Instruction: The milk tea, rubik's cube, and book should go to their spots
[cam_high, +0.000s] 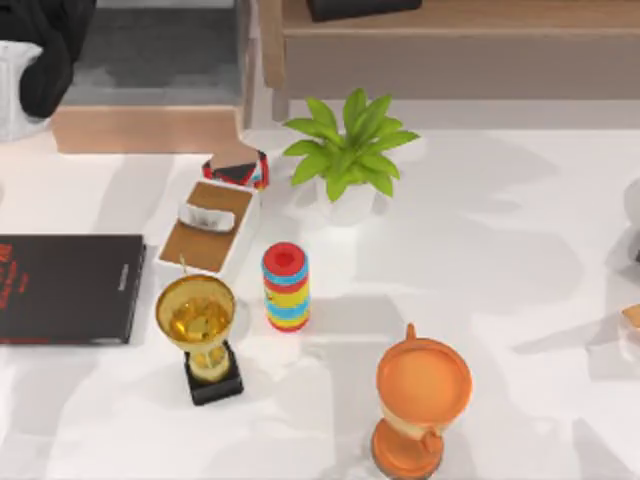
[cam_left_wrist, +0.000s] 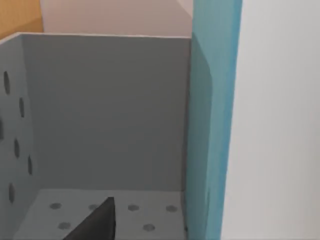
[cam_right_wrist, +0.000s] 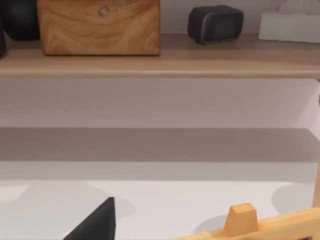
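light-blue book (cam_left_wrist: 212, 120) apparently upright beside grey bin (cam_left_wrist: 100, 115)

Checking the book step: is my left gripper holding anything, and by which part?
Cannot be told: the light-blue book stands close by, but no grip shows.

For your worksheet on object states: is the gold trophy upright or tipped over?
Upright. The gold trophy stands on its black base, cup opening facing up toward the overhead camera.

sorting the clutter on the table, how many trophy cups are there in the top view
2. A gold cup on a black base stands at front left, beside the striped ring stack. An orange cup stands at the front edge, right of centre. Others may be hidden.
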